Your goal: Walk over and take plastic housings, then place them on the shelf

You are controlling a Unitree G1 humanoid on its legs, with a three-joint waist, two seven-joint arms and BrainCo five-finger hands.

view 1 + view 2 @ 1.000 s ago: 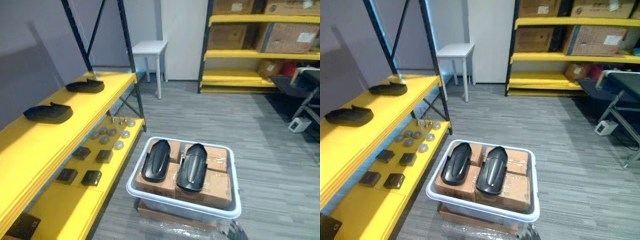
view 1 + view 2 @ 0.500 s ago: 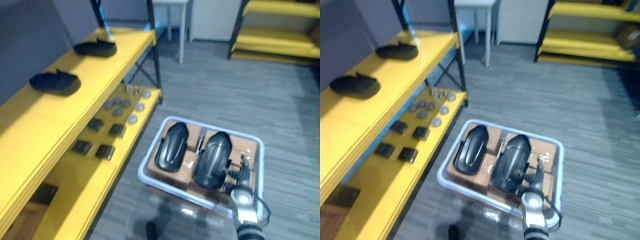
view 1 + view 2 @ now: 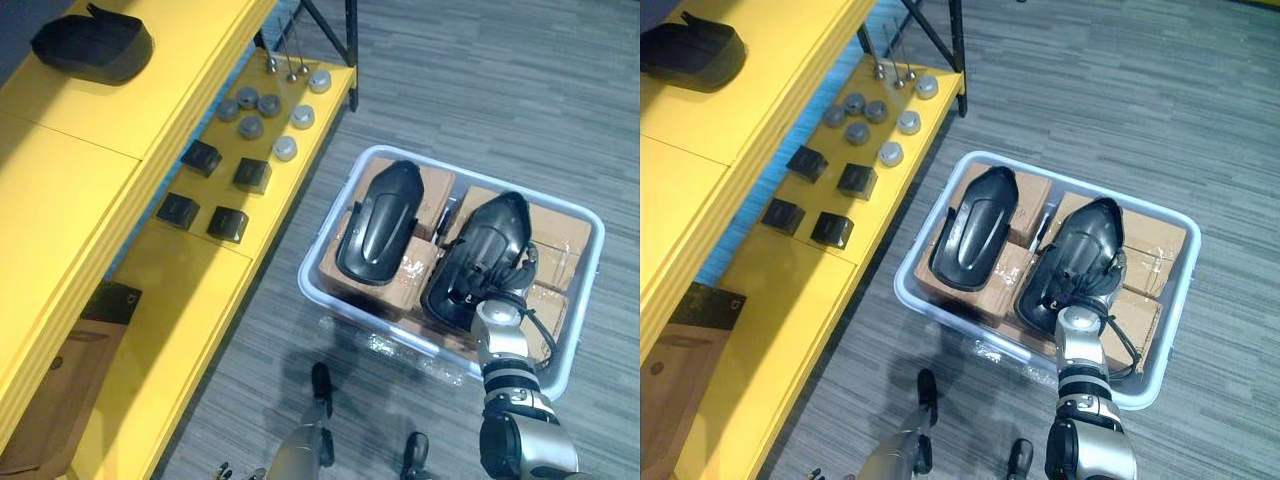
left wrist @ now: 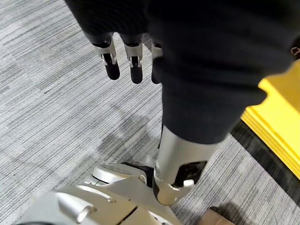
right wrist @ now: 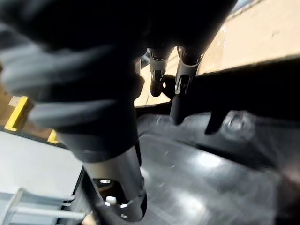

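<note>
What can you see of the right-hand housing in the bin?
The right housing is a glossy black plastic shell, long and domed, narrower at its far end. It lies dome-up on cardboard boxes in the white bin, beside the other housing and apart from it. The right hand reaches over its near end, fingers straight; whether they touch it I cannot tell.
</note>
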